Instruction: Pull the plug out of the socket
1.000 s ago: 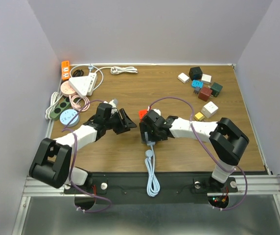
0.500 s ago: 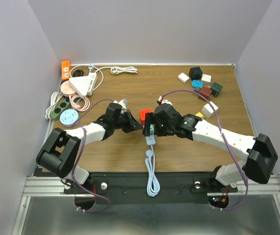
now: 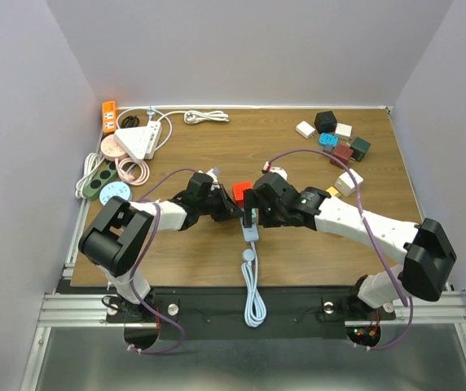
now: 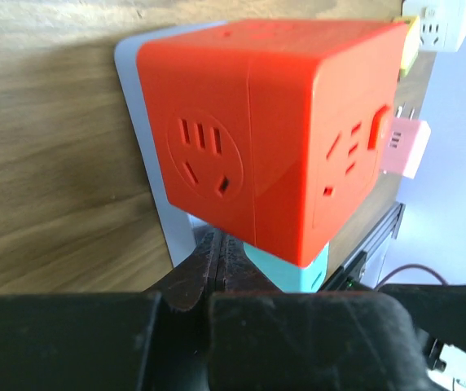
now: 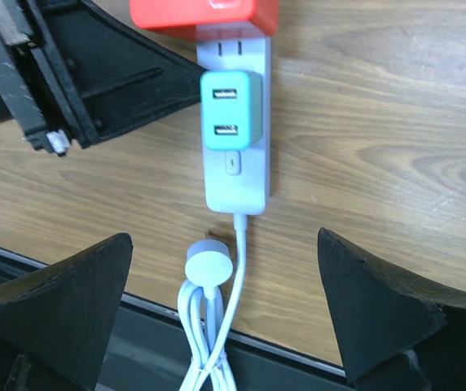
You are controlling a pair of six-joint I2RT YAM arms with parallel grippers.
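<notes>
Nearest your arm bases, at 6 o'clock, the white cable [image 3: 254, 303] lay bundled over the table's near edge, with a round disc on it just ahead of the loops. From there it ran straight toward 12 o'clock into the pale grey power strip [image 5: 235, 183], which lay flat on the wooden table [image 3: 314, 252], lengthwise from near to far. A teal USB charger [image 5: 230, 110] sat plugged into the middle of the strip, its two ports facing up. Your right gripper [image 5: 225, 303] hung above the strip with its jaws spread wide, one finger on either side of the cable, holding nothing. Your left gripper [image 4: 218, 244] came in from 9 o'clock with its fingers pinched tight together and nothing visible between them; the tips sat right at the strip's left edge, beside the charger and under the cube, though I could not tell whether they touched. At the strip's far end stood the red cube socket adapter [image 4: 274, 130], plugged in and overhanging the strip. Farther off, a cluster of small cube adapters [image 3: 336, 147] lay at 1 o'clock, and a pile of spare power strips [image 3: 127, 155] at 10 o'clock.
</notes>
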